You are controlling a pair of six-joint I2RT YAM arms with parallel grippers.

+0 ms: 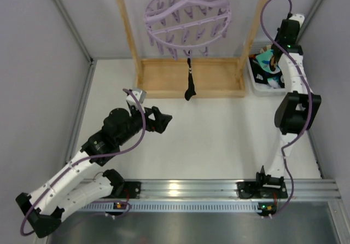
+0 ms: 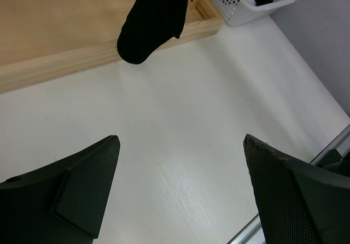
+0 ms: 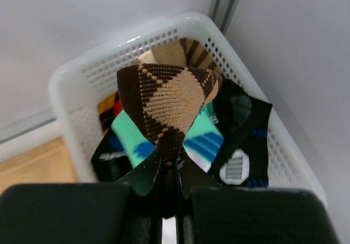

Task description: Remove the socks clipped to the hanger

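- Fingers [image 2: 82, 184] of left gripper [image 1: 162, 119] are gaping open, empty.
- Black sock [image 1: 190, 85] is hanging vertically off hanger [image 1: 187, 17] near the far edge of the surface [image 1: 219, 140], just ahead of the left fingers, the nearer arm.
- Right gripper [image 3: 169, 170] is pinching brown cloth [image 3: 167, 99] over basket [image 3: 71, 85], far-right corner.

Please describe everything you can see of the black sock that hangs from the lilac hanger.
The black sock is plain, soft-looking cloth. It hangs straight down from a peg at the near rim of the lilac hanger. Its rounded toe points down, by the front edge of the wooden base; contact there is unclear. No fingers touch it.
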